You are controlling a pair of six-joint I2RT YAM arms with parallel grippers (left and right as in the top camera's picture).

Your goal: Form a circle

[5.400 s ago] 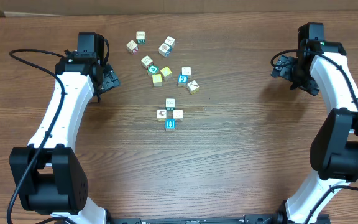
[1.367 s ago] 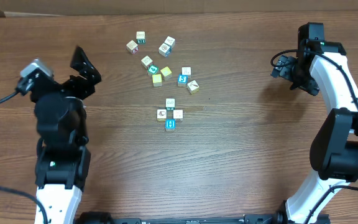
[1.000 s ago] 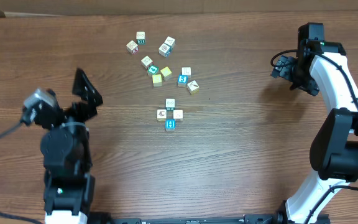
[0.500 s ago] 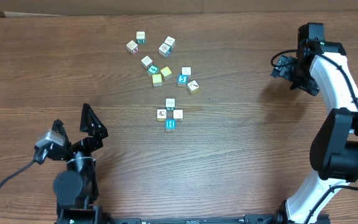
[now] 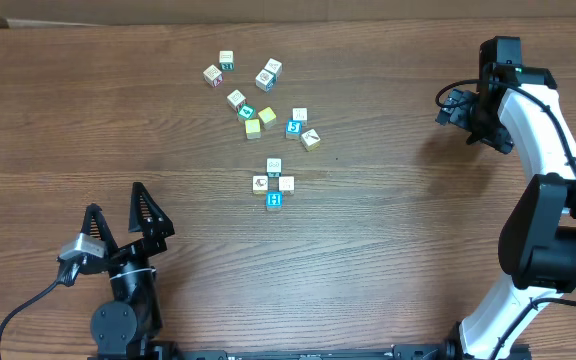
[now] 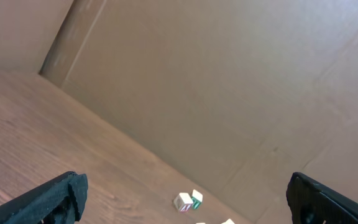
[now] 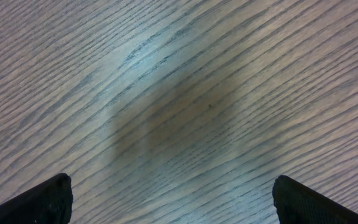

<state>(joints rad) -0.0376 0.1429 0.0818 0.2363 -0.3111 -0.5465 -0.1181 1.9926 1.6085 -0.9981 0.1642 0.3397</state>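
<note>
**At mid-table, a small ring of cubes; both grippers wide and empty**

Near the middle of the wooden table point(image 5: 388, 240) sits the circle point(image 5: 273, 183), a tight cluster of four small cubes: one whitish cube at the far side, one at each flank, and a blue cube marked H point(image 5: 274, 201) at the near side. Beyond it, a loose scatter of cubes point(image 5: 258, 100) (white, yellow and teal) lies spread toward the far edge, apart from the cluster.

At the near left corner, the left gripper point(image 5: 118, 208) is raised with its fingers spread, grasping nothing. Its wrist view tilts upward at a brown cardboard wall point(image 6: 216, 93), with dark fingers point(image 6: 55, 198) at the lower corners and two small cubes point(image 6: 187, 200) low in the picture.

By the far right edge, the right gripper point(image 5: 452, 108) hangs over bare wood, jaws apart and empty. Its wrist view shows only wood grain between its fingers point(image 7: 42, 198). Both grippers are well apart from the circle.
</note>
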